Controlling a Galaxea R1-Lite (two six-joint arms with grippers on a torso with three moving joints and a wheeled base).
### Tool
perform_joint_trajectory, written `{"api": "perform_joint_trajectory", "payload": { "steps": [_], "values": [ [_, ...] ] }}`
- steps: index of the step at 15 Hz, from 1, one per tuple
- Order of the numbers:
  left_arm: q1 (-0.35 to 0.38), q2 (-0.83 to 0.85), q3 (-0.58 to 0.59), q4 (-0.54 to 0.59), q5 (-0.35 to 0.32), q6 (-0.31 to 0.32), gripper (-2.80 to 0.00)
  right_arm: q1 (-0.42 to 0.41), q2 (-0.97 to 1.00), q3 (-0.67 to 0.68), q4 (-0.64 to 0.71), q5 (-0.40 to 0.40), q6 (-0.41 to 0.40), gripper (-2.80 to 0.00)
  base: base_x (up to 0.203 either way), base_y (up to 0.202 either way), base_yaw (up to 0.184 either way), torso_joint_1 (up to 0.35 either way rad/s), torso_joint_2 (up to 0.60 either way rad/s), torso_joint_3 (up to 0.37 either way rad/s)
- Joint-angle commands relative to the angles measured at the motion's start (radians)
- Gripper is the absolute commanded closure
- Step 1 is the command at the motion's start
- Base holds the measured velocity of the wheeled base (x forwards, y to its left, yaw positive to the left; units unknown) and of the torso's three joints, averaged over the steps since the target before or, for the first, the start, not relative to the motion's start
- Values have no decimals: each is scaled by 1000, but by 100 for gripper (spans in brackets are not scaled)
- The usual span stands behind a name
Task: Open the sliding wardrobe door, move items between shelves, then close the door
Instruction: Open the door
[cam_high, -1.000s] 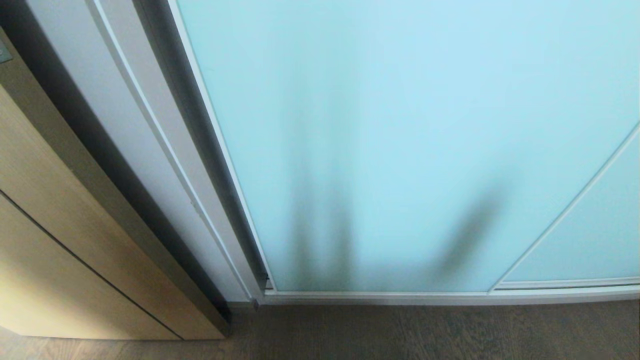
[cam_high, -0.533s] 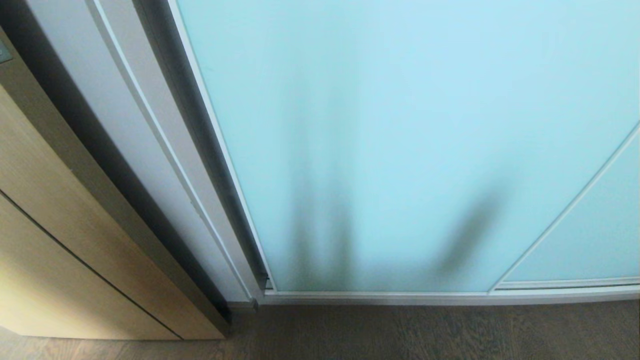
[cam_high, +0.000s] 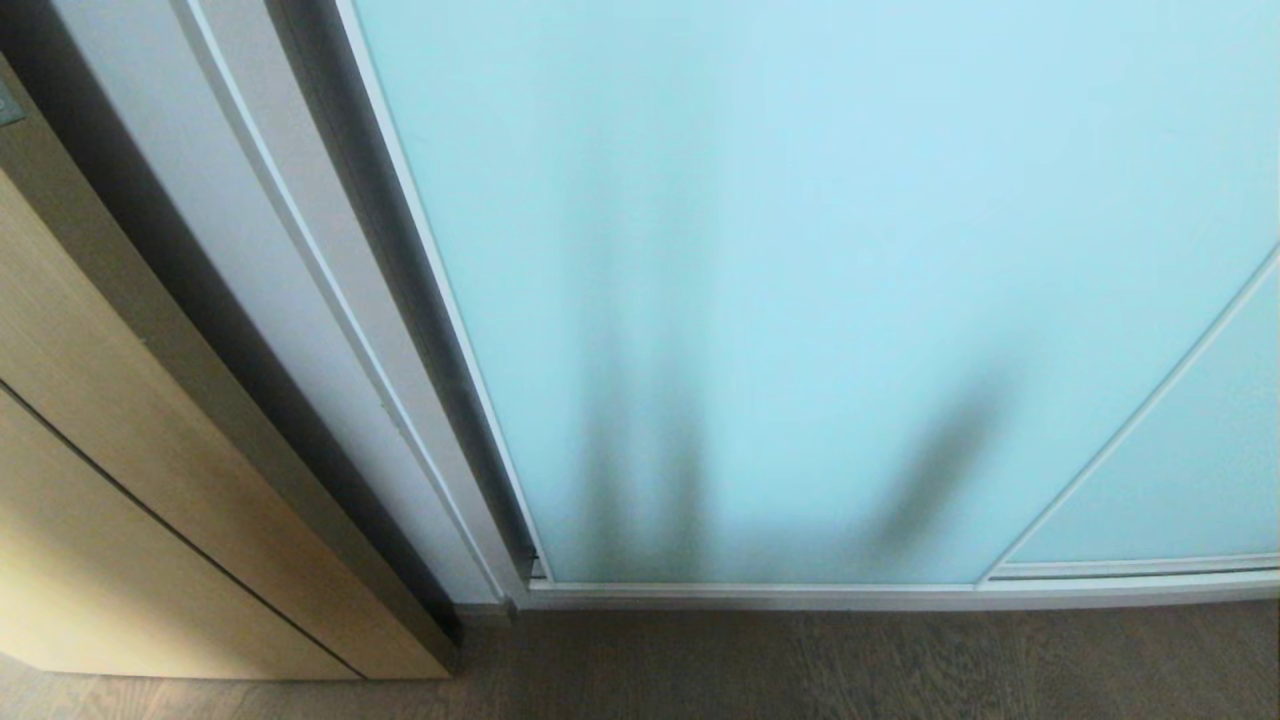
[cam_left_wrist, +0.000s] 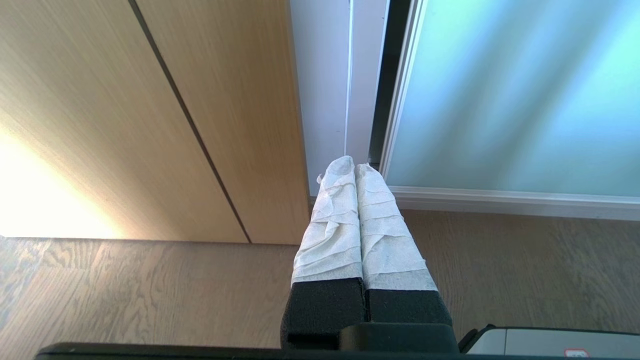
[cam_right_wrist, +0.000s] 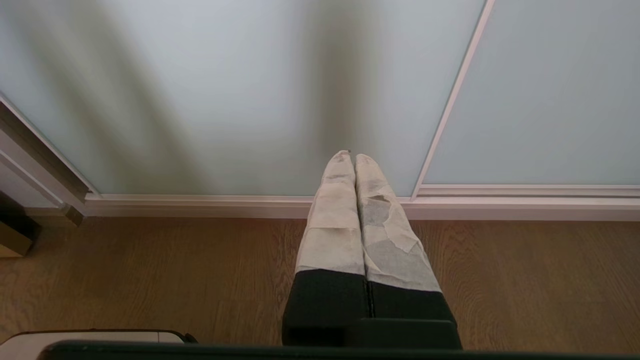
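Note:
The sliding wardrobe door (cam_high: 800, 250), frosted pale aqua glass in a thin silver-white frame, fills most of the head view and stands nearly closed, with a narrow dark gap between its edge and the white frame post (cam_high: 330, 300). It also shows in the left wrist view as the door (cam_left_wrist: 515, 90) and in the right wrist view as the door (cam_right_wrist: 225, 90). Neither arm appears in the head view. My left gripper (cam_left_wrist: 355, 167), tape-wrapped, is shut and empty, hanging above the floor near the door's edge. My right gripper (cam_right_wrist: 350, 157) is shut and empty in front of the glass. The items and shelves are hidden behind the door.
A light wood cabinet (cam_high: 120, 470) stands left of the wardrobe, with a dark gap between them. A second glass panel (cam_high: 1180, 470) overlaps at the right. Grey wood-grain floor (cam_high: 850, 665) runs along the bottom track (cam_high: 800, 595). Part of the robot's base (cam_left_wrist: 550, 342) shows low.

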Motion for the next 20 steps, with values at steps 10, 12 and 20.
{"api": "perform_joint_trajectory", "payload": {
  "steps": [10, 12, 20],
  "values": [
    [1, 1, 0, 0, 0, 0, 0, 1, 1, 0, 0, 0, 0, 0, 0, 0, 0, 0, 0, 0],
    [1, 1, 3, -4, 1, 14, 0, 1, 1, 0, 0, 0, 0, 0, 0, 0, 0, 0, 0, 0],
    [1, 7, -111, -6, 4, 14, 0, -1, 1, 0, -2, 0, 0, 0, 0, 0, 0, 0, 0, 0]
  ]
}}
